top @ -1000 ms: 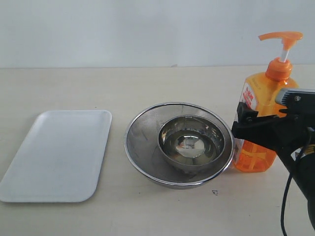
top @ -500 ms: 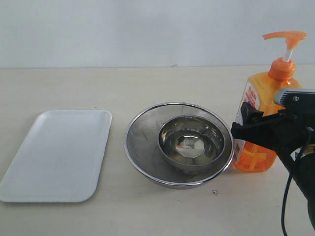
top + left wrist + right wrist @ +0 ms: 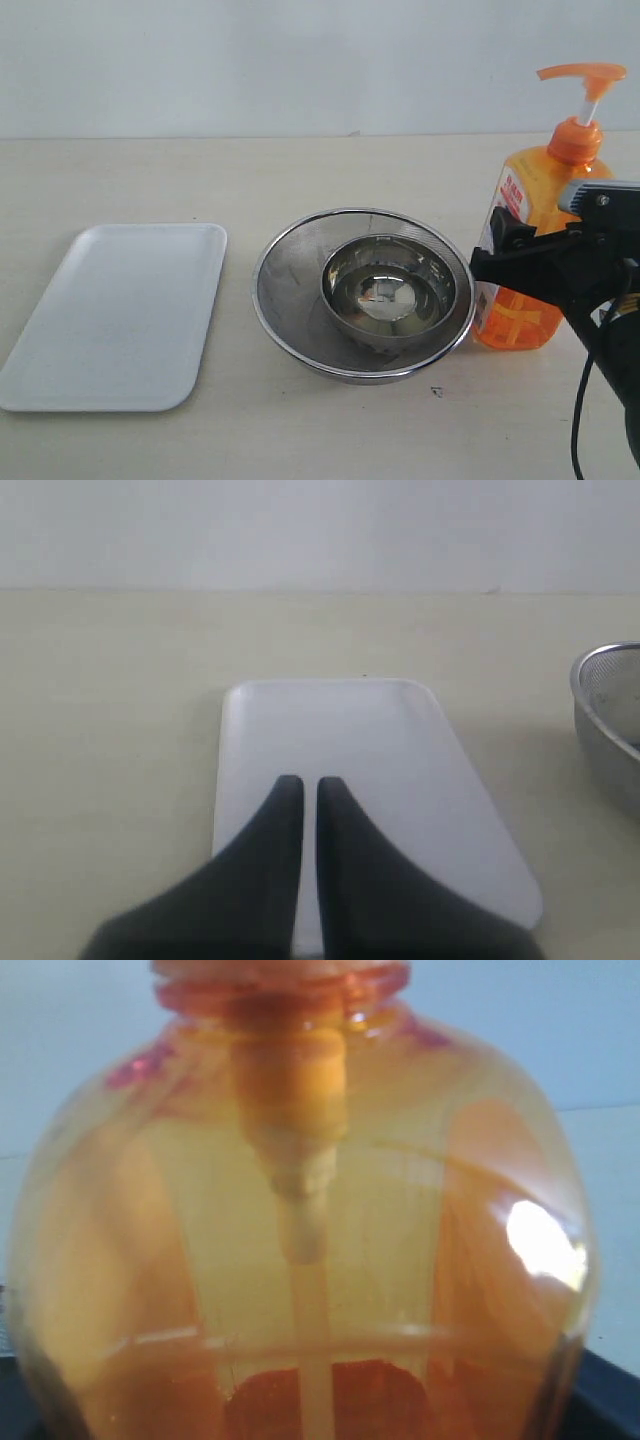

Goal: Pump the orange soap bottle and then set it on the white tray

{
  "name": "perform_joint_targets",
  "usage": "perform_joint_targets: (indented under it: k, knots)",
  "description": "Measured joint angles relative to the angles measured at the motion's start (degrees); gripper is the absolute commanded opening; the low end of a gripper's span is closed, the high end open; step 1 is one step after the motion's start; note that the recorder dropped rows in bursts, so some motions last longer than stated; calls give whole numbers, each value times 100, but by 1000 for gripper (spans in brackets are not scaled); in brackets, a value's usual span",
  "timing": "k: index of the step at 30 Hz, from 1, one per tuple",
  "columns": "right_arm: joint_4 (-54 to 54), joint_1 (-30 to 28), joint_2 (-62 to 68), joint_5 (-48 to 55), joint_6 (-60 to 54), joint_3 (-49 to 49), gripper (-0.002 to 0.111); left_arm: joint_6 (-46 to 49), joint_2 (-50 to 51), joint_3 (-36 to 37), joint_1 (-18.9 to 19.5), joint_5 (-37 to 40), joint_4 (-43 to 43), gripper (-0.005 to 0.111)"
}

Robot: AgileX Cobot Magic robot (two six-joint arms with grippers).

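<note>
You get bright, even light with faint shadows on the tabletop (image 3: 300, 170). Your right wrist view blurs the orange soap bottle (image 3: 400, 1260), with one glare spot.

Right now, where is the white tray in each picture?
Exterior: tray, far left.
Left wrist: tray in the middle, behind the shut left fingers.
Right wrist: not there; only the bottle shows.
Shared landmark: the strainer, beside the tray in the exterior and left wrist views.
</note>
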Motion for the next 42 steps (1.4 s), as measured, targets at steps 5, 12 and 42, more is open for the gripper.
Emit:
perform_joint_targets:
  k: [5, 12, 42]
  knots:
    - [-23, 0, 0, 0, -22, 0, 0, 0, 0, 0, 0, 0, 0, 5]
    - [-63, 0, 0, 0, -133, 0, 0, 0, 0, 0, 0, 0, 0, 5]
    - [-88, 0, 9, -22, -176, 21, 0, 0, 0, 0, 0, 0, 0, 5]
